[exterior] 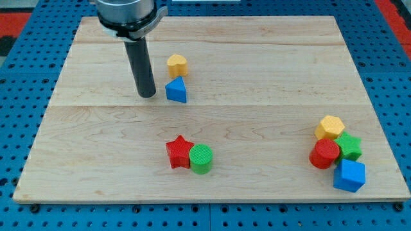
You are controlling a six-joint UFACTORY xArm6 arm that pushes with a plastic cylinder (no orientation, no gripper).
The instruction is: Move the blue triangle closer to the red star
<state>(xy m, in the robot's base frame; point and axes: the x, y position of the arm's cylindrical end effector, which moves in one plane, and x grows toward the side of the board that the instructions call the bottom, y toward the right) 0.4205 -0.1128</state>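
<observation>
One blue triangle (176, 90) is sitting just right of my tip (148, 95), a bare rod holding nothing, and an off-centre push is risking to spin it away from the red star (179, 152).

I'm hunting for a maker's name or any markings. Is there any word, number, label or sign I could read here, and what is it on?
None: no readable text anywhere.
Wooden board: bare grain only.
Blue triangle, red star and the other blocks: plain coloured faces.
Dark rod ending in my tip, just left of the blue triangle: unmarked.
</observation>
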